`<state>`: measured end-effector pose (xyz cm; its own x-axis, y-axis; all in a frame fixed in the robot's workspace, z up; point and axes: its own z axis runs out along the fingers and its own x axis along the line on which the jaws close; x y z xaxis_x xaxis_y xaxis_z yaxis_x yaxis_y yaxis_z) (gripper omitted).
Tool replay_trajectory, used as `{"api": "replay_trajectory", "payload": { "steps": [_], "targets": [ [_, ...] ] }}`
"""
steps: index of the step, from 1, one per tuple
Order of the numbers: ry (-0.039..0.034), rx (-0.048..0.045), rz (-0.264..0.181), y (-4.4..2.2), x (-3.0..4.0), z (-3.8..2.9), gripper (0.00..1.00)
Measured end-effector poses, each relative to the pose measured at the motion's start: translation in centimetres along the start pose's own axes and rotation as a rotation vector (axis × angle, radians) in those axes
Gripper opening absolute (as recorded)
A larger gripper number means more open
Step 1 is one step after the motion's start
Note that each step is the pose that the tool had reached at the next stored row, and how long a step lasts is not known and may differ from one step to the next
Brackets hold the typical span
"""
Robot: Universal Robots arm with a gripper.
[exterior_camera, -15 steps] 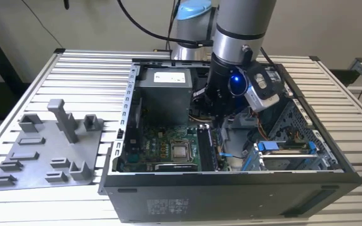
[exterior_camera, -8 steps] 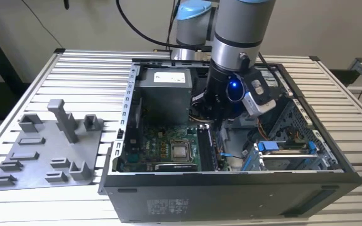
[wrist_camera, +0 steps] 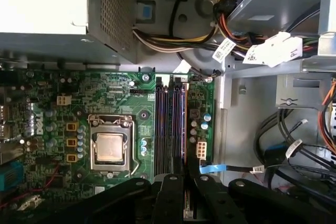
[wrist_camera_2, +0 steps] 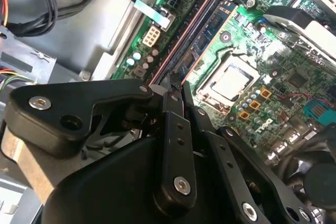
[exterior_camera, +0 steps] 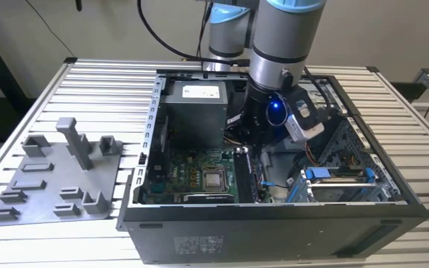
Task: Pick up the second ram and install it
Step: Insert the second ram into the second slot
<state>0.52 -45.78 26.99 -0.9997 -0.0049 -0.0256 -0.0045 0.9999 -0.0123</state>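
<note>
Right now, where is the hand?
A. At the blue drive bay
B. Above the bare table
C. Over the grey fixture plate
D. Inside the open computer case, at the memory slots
D: in both wrist views the hand sits over the memory slots beside the processor socket.

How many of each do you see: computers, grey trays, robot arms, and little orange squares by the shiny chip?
Computer case: 1
Grey fixture plate: 1
Robot arm: 1
Orange squares: 3
Total: 6
</note>
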Motion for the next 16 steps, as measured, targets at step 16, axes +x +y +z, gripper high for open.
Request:
{"api": "replay_trajectory", "payload": {
  "steps": [16],
  "targets": [
    [0.0023, 0.0001, 0.0, 0.03, 0.95, 1.87, 0.14]
  ]
}}
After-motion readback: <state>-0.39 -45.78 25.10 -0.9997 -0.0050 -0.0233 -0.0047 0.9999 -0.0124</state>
